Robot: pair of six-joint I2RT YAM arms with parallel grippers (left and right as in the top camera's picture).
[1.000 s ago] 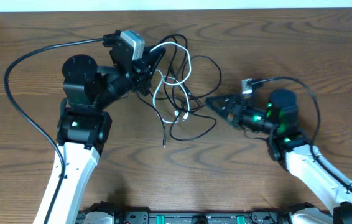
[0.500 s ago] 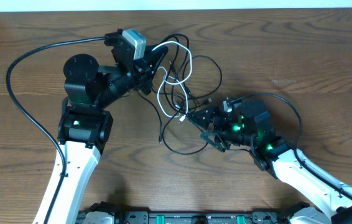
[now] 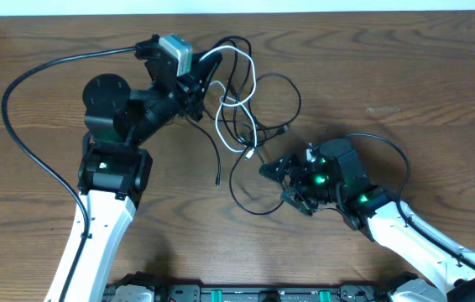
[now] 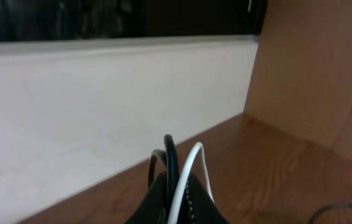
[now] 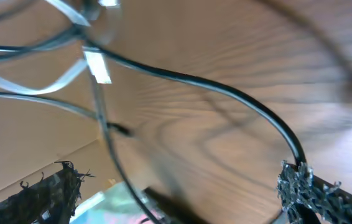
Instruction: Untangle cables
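Left fingers [image 3: 204,82] are shown clamped on the cables [image 3: 239,101], white and black strands pinched together. Right fingers [image 5: 306,190] are held wide apart, nearer the slack black loop [image 5: 226,92], hanging crosswise just ahead above the counter [image 3: 405,67].

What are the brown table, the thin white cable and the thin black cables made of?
Brown table: likely wood or wood-look laminate, matte; grain lines show. Thin white cable: probably smooth plastic or rubber coating; it bends in loose loops. Thin black cables: seemingly the same coating, in black.
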